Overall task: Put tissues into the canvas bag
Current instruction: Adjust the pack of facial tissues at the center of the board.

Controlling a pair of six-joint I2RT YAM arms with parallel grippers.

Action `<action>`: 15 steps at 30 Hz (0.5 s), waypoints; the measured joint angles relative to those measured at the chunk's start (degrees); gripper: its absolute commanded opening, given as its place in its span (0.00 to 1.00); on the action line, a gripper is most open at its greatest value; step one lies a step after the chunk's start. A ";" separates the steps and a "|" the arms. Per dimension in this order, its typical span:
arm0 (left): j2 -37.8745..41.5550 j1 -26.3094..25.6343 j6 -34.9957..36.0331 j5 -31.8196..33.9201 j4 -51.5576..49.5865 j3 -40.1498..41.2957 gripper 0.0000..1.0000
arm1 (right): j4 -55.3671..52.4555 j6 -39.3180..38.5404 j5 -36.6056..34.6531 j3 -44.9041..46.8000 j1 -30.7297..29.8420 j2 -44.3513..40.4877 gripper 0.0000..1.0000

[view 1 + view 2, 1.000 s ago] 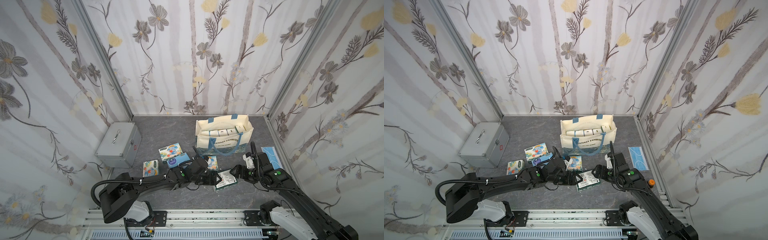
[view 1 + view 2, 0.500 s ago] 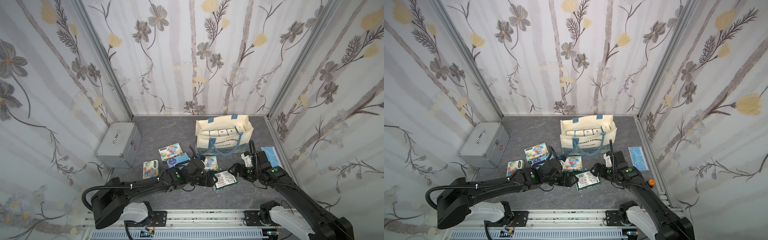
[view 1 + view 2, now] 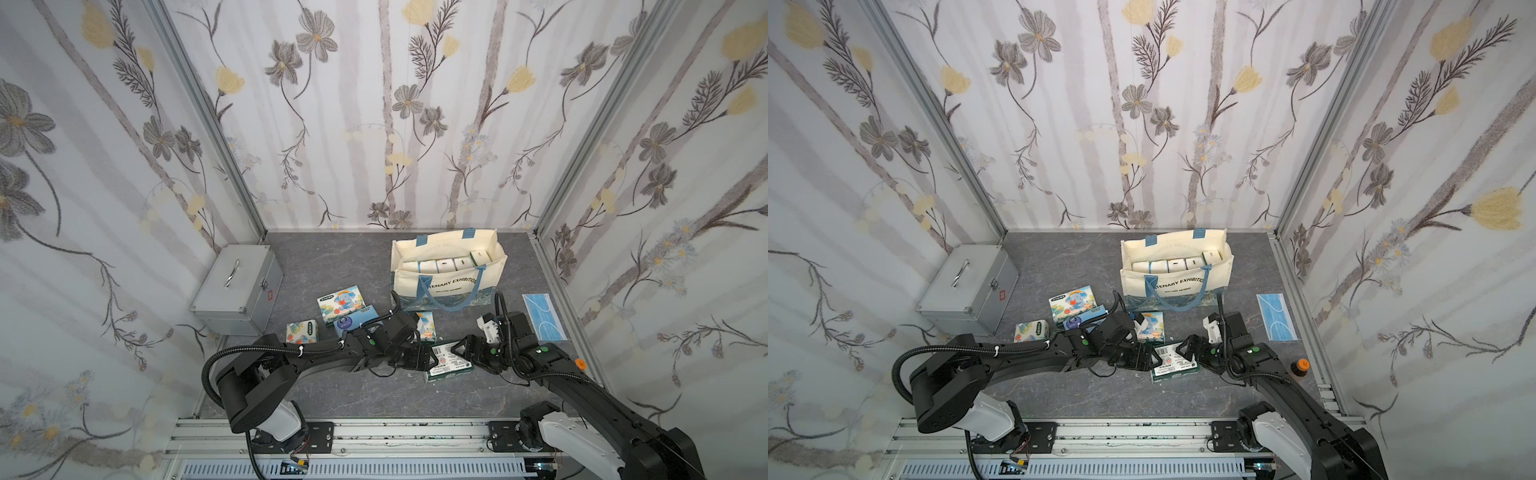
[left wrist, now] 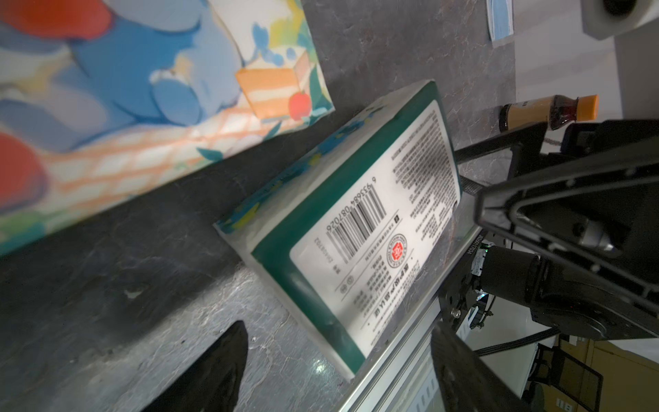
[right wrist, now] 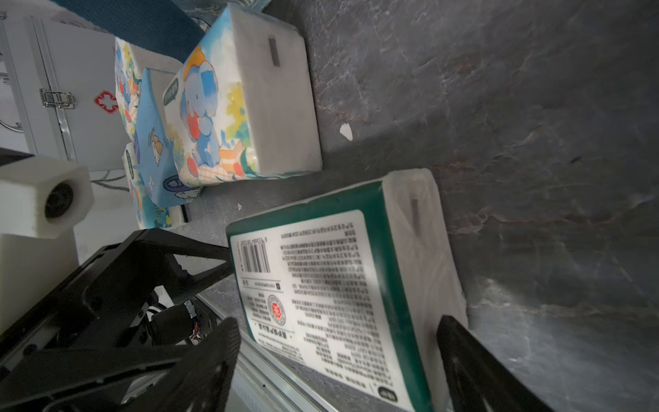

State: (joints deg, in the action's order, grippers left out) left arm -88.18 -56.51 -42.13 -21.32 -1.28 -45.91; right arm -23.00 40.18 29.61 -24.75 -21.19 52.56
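The green-edged, plastic-wrapped tissue pack [image 3: 451, 362] lies flat on the grey marbled floor [image 3: 340, 386] with its white label up. Its long axis runs from gripper to gripper, on the robot's side of the cream canvas bag [image 3: 453, 286]. The left gripper [image 3: 427, 358] faces one end, jaws apart. The right gripper [image 5: 335, 356] straddles the other end, jaws spread and not clamping.

My cell, as I see it in both top views: three walls [image 3: 374, 124] papered in pale grey stripes with grey and yellow flowers on dark stems; two aluminium corner posts [image 3: 208, 124]; floor [image 3: 332, 257] of dark grey marbled sheet; grey metal case [image 3: 237, 286] beside the left wall; slotted aluminium rail [image 3: 395, 432] along the front edge. Light soft, even.
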 measured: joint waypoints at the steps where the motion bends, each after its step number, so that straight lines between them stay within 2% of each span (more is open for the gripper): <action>1: -0.20 0.13 0.20 -0.15 0.04 -0.24 0.83 | -0.20 0.15 -0.09 0.13 -0.61 -0.76 0.84; 6: -1.11 1.22 1.46 -0.81 0.39 -0.76 0.86 | -2.01 1.44 -1.03 0.33 -4.55 -3.52 0.83; 11: 0.94 2.25 3.04 0.24 -0.66 -0.63 0.89 | -0.15 6.23 -0.83 1.88 -10.45 -7.65 0.83; 15: 2.84 2.93 4.63 1.36 -2.49 0.37 0.80 | 0.24 9.27 -0.02 2.21 -11.74 -12.66 0.85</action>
State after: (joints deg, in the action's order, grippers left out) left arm -85.34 -53.58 -37.50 -19.97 -3.77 -45.54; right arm -22.76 49.45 29.58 -22.55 -32.93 39.90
